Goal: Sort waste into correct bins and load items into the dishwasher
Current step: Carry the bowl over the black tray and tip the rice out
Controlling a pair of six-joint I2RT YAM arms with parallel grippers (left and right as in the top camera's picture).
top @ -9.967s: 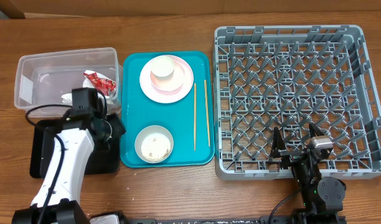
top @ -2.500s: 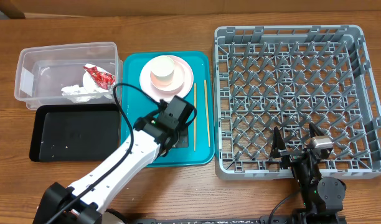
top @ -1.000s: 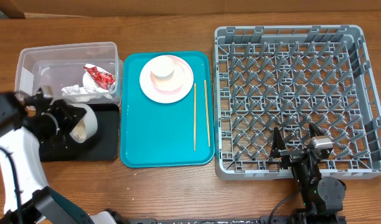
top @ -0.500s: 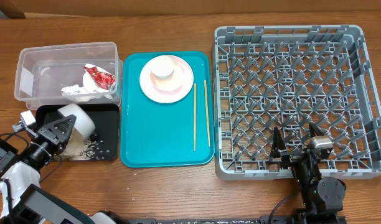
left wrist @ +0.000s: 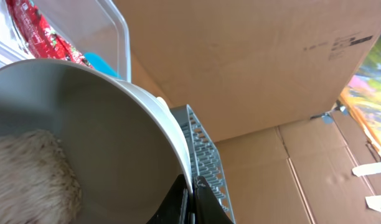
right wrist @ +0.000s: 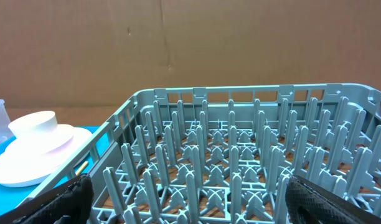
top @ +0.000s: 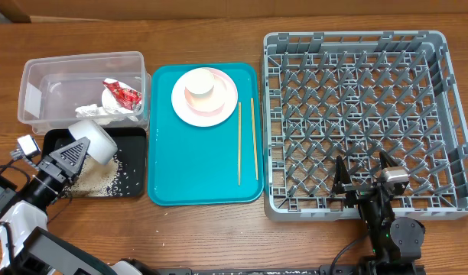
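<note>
My left gripper (top: 75, 150) is shut on the rim of the whitish bowl (top: 95, 140), tipped on its side over the black tray (top: 134, 137). Loose rice (top: 96, 179) lies spilled in the tray. In the left wrist view the bowl (left wrist: 97, 143) fills the lower left of the frame, rice (left wrist: 28, 180) clings inside, and my fingers (left wrist: 192, 202) pinch the rim. The clear tub (top: 35, 84) holds the red wrapper (top: 121, 95) and the napkin (top: 96, 112). The pink plate (top: 226, 103) with a cup (top: 199, 82) and two chopsticks (top: 239, 141) lie on the teal tray (top: 196, 183). My right gripper (top: 364, 179) is open at the grey rack's (top: 356, 114) front edge.
The rack's upright pegs (right wrist: 240, 155) stand right before my right gripper. The plate and cup (right wrist: 35, 140) show at the left of the right wrist view. Brown cardboard boxes rise behind the table.
My left arm carried the whitish bowl from the teal tray to the black tray and tipped it. Rice has poured out into the black tray. The right arm has not moved.
</note>
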